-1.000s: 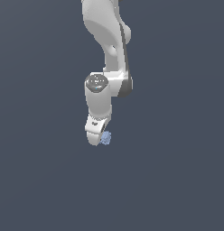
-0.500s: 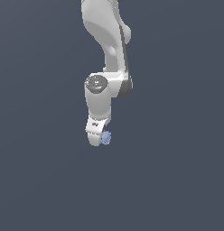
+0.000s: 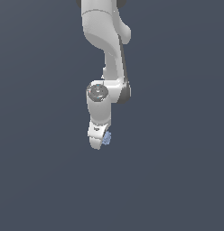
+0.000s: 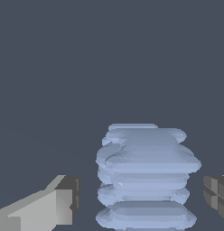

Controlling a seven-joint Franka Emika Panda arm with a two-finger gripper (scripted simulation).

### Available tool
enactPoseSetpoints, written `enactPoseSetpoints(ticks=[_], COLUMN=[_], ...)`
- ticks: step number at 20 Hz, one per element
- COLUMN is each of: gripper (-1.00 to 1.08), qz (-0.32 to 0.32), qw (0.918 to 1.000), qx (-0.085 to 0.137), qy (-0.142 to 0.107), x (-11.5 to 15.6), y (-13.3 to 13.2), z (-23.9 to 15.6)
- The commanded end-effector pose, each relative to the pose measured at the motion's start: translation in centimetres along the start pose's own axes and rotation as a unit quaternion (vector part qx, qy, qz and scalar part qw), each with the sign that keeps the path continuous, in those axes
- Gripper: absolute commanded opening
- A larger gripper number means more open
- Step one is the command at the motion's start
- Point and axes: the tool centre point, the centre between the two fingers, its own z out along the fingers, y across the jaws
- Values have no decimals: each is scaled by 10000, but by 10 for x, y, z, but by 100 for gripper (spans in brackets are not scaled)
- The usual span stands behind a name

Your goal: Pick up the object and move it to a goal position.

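The object (image 3: 107, 137) is a small pale blue ribbed lump at the tip of the white gripper (image 3: 101, 140), below the arm in the exterior view. In the wrist view the object (image 4: 147, 176) stands as a stack of bumpy ridges between the two fingers of the gripper (image 4: 142, 195). One finger (image 4: 59, 203) stands a little apart from the object, with dark background showing in the gap. The other finger (image 4: 217, 193) is right beside the object; whether it touches I cannot tell. The jaws stand open around the object.
A plain dark grey-blue background fills both views. The white arm (image 3: 105, 54) comes down from the top of the exterior view, with its wrist joint (image 3: 99, 92) above the gripper.
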Motion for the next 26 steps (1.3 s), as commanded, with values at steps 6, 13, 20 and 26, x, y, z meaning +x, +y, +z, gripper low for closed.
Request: enactPoseSetpoints(ticks=[6,13,20,26], gripper=[-100,-100,-100,-100], qz=[-4,-4,-5,-5], qw=[10000,10000,10000,10000], qx=[-3,-3,-9,-9], qy=[0,0,0,0], x=[0,0,1,6], y=[1,1,4,16], z=[14,14,13,12])
